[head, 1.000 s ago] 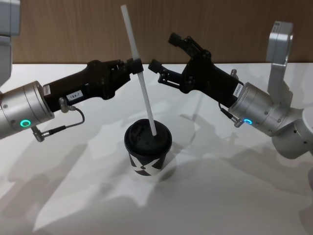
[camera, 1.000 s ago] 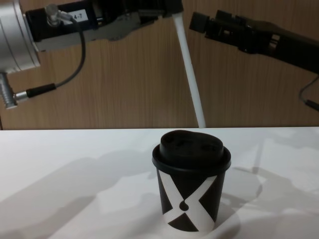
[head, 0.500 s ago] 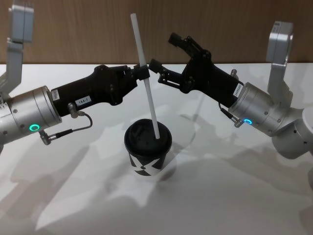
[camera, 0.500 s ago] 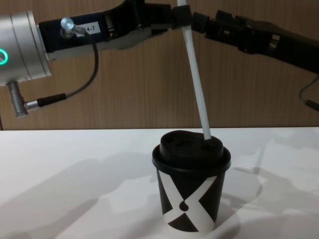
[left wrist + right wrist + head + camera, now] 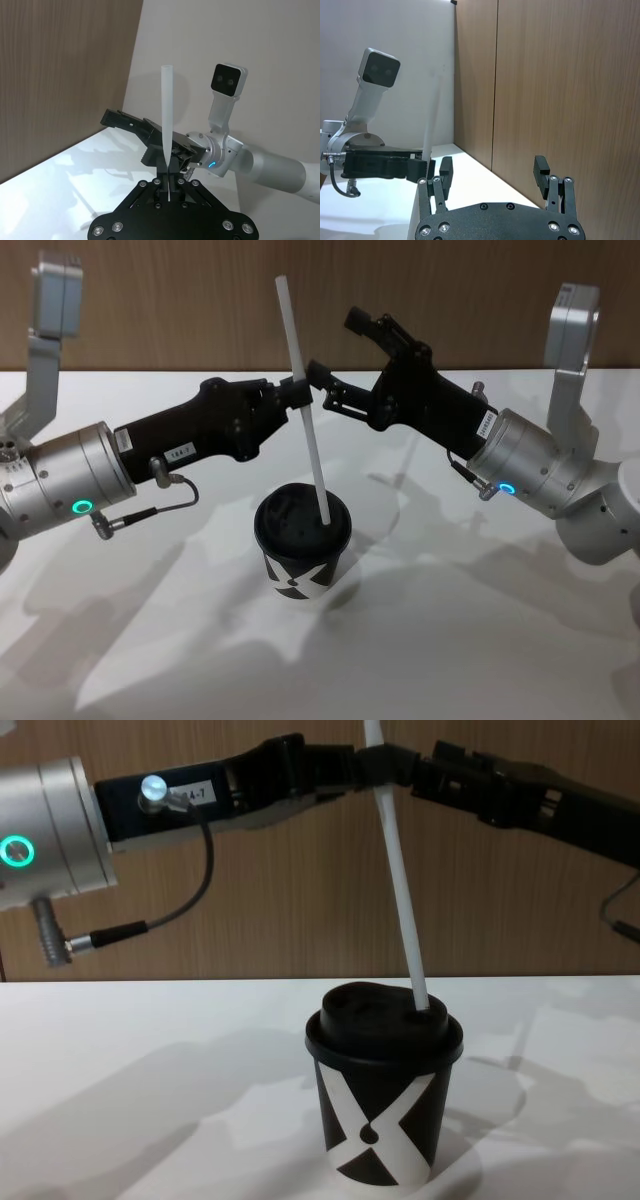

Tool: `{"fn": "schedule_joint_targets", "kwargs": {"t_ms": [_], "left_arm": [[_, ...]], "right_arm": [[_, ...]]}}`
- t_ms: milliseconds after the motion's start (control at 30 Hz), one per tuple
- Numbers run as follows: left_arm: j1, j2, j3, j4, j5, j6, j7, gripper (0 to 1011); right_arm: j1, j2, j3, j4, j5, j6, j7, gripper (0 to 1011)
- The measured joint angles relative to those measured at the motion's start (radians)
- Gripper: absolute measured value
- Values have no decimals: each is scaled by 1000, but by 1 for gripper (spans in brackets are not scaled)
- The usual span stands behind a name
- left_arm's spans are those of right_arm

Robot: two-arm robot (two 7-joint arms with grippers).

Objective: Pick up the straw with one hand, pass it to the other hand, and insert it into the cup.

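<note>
The black cup [image 5: 300,545] with white X marks and a domed lid stands on the white table [image 5: 480,640]. The white straw [image 5: 303,410] leans a little, and its lower tip meets the right side of the lid [image 5: 385,1020]. How deep it sits I cannot tell. My left gripper [image 5: 298,395] is shut on the straw's upper part, above the cup. The left wrist view has the straw [image 5: 166,115] rising from between its fingers [image 5: 169,172]. My right gripper [image 5: 338,348] hangs open just to the right of the straw, with nothing between its fingertips [image 5: 492,172].
A brown wooden wall [image 5: 450,280] runs behind the table. Both arms meet above the cup [image 5: 385,1105], the left arm [image 5: 180,800] from the left and the right arm [image 5: 540,805] from the right. Bare tabletop surrounds the cup.
My left gripper has moved right and down with the straw, bringing its tip from above the lid onto the lid's right side. The right arm has not moved.
</note>
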Motion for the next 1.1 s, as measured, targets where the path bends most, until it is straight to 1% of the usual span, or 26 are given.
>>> {"fn": "schedule_joint_targets", "kwargs": {"t_ms": [300,600,1100], "left_arm": [[-2,-3,12,6,21,-12,-11,19],[3,-6,13,8,41,-34,-18,19],[23,-14,-3,10,69,-82,-21,19]], "right_arm": [[0,0,0,0,0,0,0,1001],[0,0,0,0,0,0,0,1001],[0,0,0,0,0,0,0,1001]]}}
